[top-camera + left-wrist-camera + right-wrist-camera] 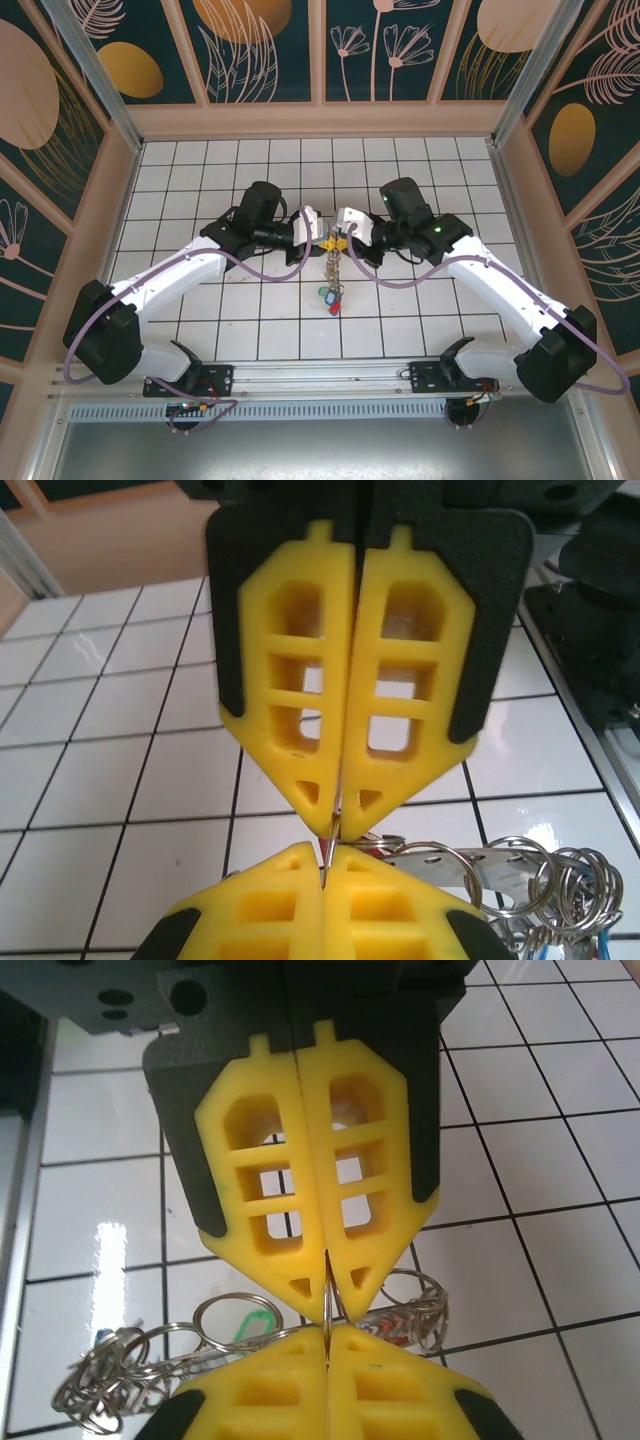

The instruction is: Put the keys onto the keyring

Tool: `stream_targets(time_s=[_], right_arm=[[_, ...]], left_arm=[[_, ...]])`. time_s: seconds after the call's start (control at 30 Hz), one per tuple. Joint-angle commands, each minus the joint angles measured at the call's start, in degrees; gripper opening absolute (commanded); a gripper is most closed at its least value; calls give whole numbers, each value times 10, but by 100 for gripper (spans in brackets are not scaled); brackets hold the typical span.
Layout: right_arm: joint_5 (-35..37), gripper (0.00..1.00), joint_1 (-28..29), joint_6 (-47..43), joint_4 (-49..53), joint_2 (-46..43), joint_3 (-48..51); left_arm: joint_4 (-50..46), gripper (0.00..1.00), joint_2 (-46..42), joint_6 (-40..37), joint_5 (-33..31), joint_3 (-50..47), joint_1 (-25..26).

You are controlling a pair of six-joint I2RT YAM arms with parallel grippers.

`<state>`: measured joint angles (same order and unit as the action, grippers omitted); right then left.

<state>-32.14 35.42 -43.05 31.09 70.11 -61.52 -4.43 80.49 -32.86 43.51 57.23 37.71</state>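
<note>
My two grippers meet tip to tip over the middle of the tiled floor, the left gripper [329, 243] facing the right gripper [346, 240]. Both are shut on the same thin silver wire of the keyring [335, 832], which stands edge-on between the yellow fingertips. In the left wrist view my own left gripper [323, 858] is at the bottom and the right gripper [340, 818] faces it. In the right wrist view the right gripper [328, 1336] is below and the left gripper [328, 1288] above. The keys [333, 288] hang below in a bunch, with a green tag [254, 1320] and several silver split rings [578, 876].
White tiled floor [240, 320] runs inside wooden walls. The arms' mounting rail [330, 378] lies along the near edge. Loose split rings [100, 1395] trail to the lower left in the right wrist view.
</note>
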Motion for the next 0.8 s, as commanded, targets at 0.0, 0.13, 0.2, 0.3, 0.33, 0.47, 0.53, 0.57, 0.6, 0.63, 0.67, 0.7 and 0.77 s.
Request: stream_targets(time_s=[0.0,0.13,0.2,0.3,0.33,0.47,0.53,0.57,0.6,0.63,0.67,0.7,0.77], right_arm=[[-77,22,-21,27,-35,-47,27],[-127,29,-56,45,-28,-70,53],[-137,30,-65,46,-18,-71,55],[-147,29,-65,52,-25,-71,60],[-153,29,-65,57,-35,-71,62],[-166,25,-61,74,-74,-69,66],[-167,20,-55,82,-96,-64,69],[-168,19,-52,84,-101,-61,70],[-167,17,-46,83,-103,-57,69],[-165,16,-44,80,-102,-52,67],[-162,16,-44,79,-102,-51,67],[-161,15,-44,79,-103,-49,67],[-152,9,-36,79,-107,-50,69]], left_arm=[[86,0,-30,40,45,-23,0],[158,0,-36,88,84,-39,-1],[184,0,-35,108,103,-40,-2],[217,0,-30,132,121,-43,-1],[226,0,-27,139,127,-43,-1],[284,0,-18,184,136,-53,-1],[345,0,-15,230,143,-68,-2],[368,0,-13,246,144,-73,-1],[392,0,-10,266,145,-79,-1],[405,0,-9,277,147,-84,-1],[411,0,-7,281,146,-86,-1],[413,0,-8,283,142,-89,0],[422,0,-10,289,132,-96,-1]])
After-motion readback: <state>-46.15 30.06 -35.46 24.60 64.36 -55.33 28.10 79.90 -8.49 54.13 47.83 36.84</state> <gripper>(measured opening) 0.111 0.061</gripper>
